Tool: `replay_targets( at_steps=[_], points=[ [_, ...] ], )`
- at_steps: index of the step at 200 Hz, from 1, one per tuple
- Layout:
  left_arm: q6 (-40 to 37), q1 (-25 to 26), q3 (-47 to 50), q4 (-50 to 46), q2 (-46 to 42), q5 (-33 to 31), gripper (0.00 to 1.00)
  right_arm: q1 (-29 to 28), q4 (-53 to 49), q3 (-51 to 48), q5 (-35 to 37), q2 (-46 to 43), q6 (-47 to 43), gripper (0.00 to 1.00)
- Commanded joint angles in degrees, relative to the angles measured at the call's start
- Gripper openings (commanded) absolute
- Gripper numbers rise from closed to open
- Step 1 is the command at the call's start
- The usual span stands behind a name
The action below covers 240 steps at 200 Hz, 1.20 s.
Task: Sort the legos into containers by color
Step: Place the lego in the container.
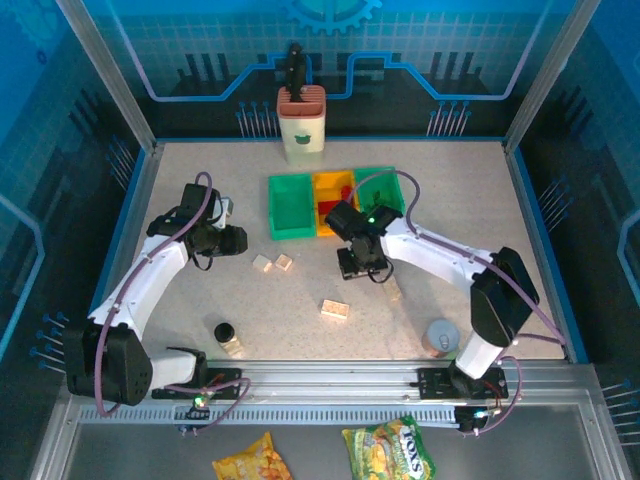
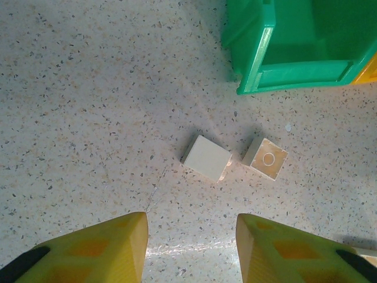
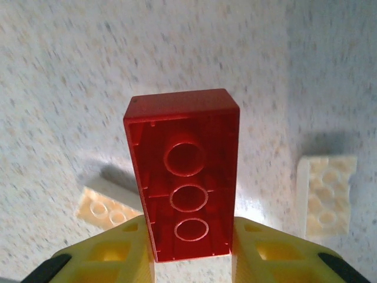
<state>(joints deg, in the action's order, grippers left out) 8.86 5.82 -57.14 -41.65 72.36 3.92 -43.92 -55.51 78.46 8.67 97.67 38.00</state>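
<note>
The left gripper (image 2: 191, 223) is hanging open over 2 cream legos (image 2: 206, 157) awaiting sorting; a 3rd cream brick (image 1: 335, 310) is lying nearer the bases. Red pieces (image 1: 337, 207) are already sitting in the orange-yellow bin (image 1: 322, 230). The right gripper (image 3: 191, 236) is clamping a glossy red brick (image 3: 182, 165), its hollow underside showing 3 tubes.

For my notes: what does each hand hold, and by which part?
Right hand: red lego brick, by its long sides near one end. Left hand: nothing.

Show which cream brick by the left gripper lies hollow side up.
The right-hand brick: its hollow underside shows, with a round tube. The left-hand brick shows a plain face.
</note>
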Motion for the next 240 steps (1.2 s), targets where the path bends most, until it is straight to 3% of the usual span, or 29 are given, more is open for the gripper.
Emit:
replay_targets(
  at_steps=[1, 124, 181, 240],
  points=[
    [-0.6, -0.5, 0.9, 0.6, -1.4, 1.1, 0.44, 2.5, 0.8, 6.4, -0.6, 4.2, -3.3, 0.33],
    [-0.6, -0.6, 1.0, 0.8, -1.2, 1.2, 0.44, 13.3, 1.3, 41.0, -6.9, 30.9, -7.6, 0.32],
    [-0.6, -0.6, 1.0, 0.6, -1.1, 1.0, 0.44, 15.0, 0.7, 51.7, -8.8, 40.1, -7.0, 0.33],
    [-0.5, -0.7, 1.0, 0.7, -0.9, 1.1, 0.44, 15.7, 1.8, 55.2, -10.4, 44.1, -4.6, 0.4]
  ],
)
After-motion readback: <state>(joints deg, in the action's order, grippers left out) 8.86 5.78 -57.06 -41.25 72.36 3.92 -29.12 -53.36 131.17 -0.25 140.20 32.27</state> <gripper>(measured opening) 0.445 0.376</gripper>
